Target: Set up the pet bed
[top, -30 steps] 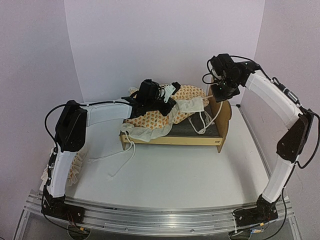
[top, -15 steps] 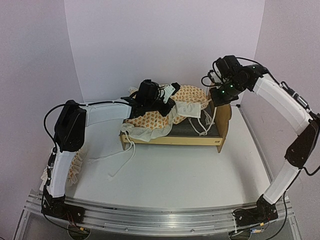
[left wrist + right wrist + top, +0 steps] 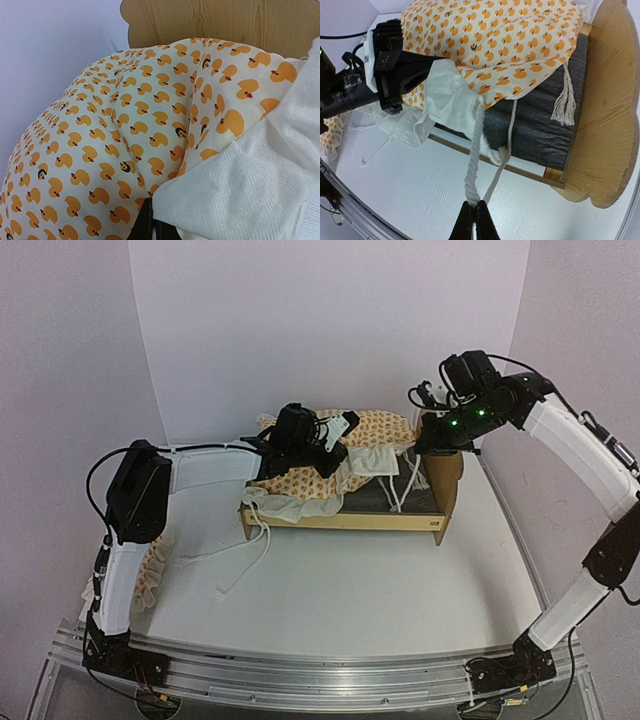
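**Pet bed (image 3: 345, 519): cushion half on, both tools pinching it**

Nearest, at the desk's (image 3: 350, 610) left edge under the L arm, lay a small ruffled pillow (image 3: 150, 575), not yet placed. Loose white ties trailed over the desk just in front of the bed.

The pet bed stood mid-desk toward the back, long side facing the arms, w/ its headboard (image 3: 605, 125) upright at the right end. It looked like light plywood w/ low side rails, a dark grey base panel (image 3: 545, 120) and a scalloped headboard edge.

The duck-print cushion (image 3: 375, 427) sat bunched over the bed's left and far part. The base panel near the headboard was bare.

The R tool (image 3: 474, 220) was pinched tight on a tie cord (image 3: 472, 165) of the cushion, held up near the headboard. The L tool (image 3: 151, 227) was clamped on the cushion's white ruffle, farther back.

Step in hand, prob.: spreading the cushion flat over the base. The next move likely calls for drawing the cord end toward the headboard while the L side feeds fabric. It should go gently, since the frame looked light enough to slide.
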